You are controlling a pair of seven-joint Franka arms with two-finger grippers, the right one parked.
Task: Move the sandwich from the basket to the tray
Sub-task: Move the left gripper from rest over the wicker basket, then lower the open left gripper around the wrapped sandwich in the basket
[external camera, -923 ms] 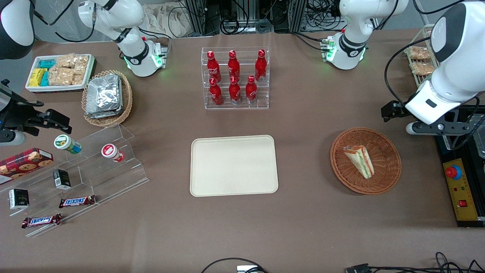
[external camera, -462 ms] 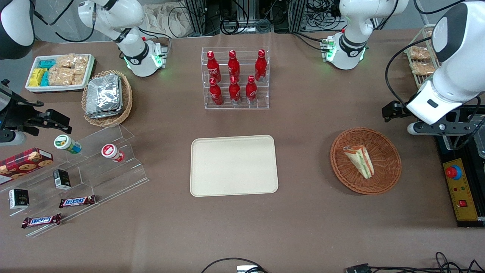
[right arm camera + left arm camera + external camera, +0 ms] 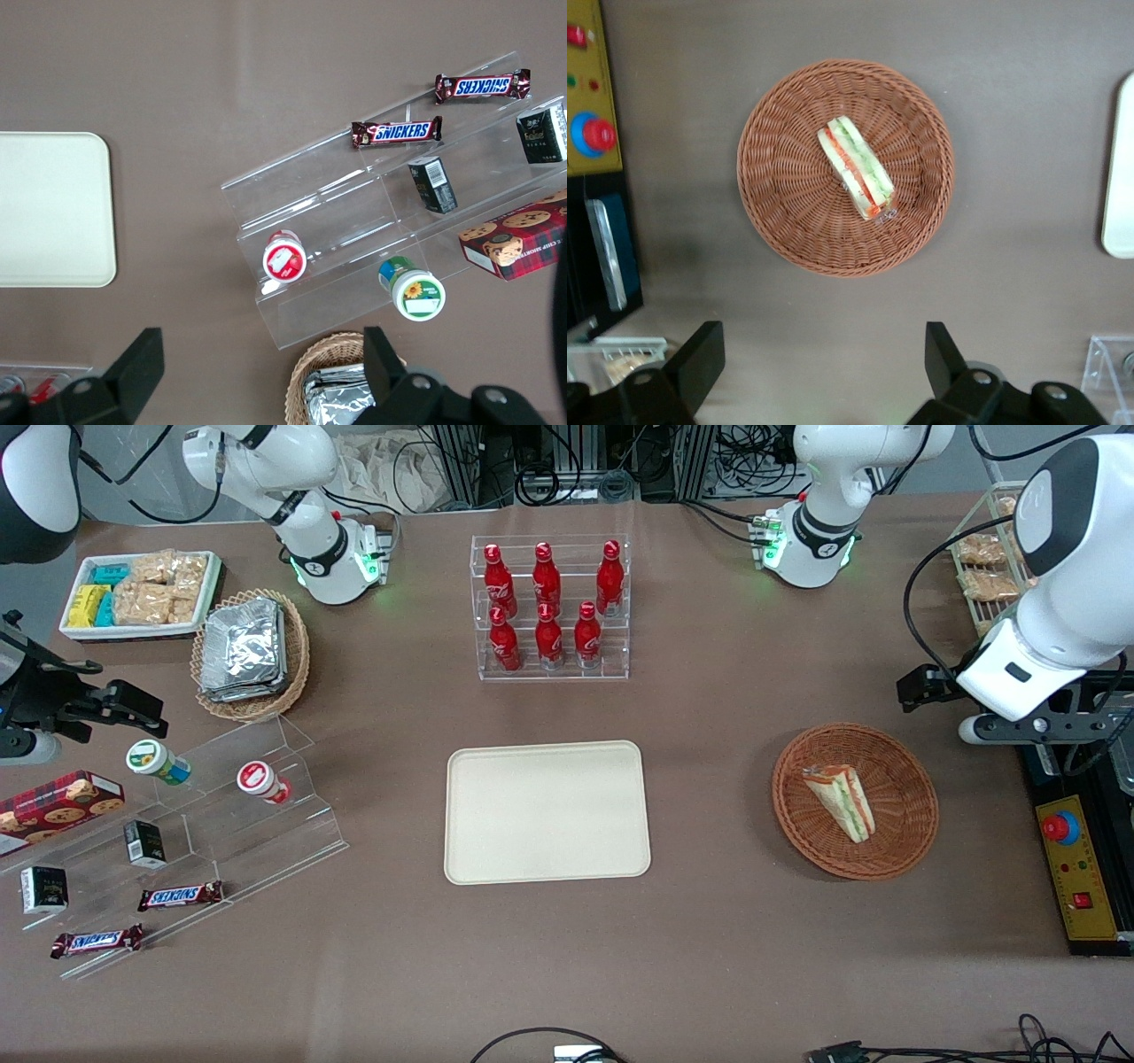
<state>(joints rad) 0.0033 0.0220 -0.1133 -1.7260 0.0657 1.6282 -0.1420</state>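
Observation:
The sandwich (image 3: 842, 802), a white bread wedge with green and orange-red filling, lies in the round reddish-brown wicker basket (image 3: 897, 778) toward the working arm's end of the table. Both show in the left wrist view, the sandwich (image 3: 858, 168) in the middle of the basket (image 3: 788, 181). The cream tray (image 3: 545, 812) lies bare at the table's middle; its edge shows in the left wrist view (image 3: 1121, 177). My left gripper (image 3: 1032, 724) hangs high above the table beside the basket, a little farther from the front camera. In the left wrist view the gripper (image 3: 824, 341) is open and holds nothing.
A clear rack of red bottles (image 3: 549, 607) stands farther from the front camera than the tray. A yellow box with a red stop button (image 3: 1076, 868) sits at the working arm's table edge. A clear stepped shelf with snacks (image 3: 221, 815) stands toward the parked arm's end.
The left arm has drifted slightly toward its own end of the table. The sandwich, basket and tray have not moved.

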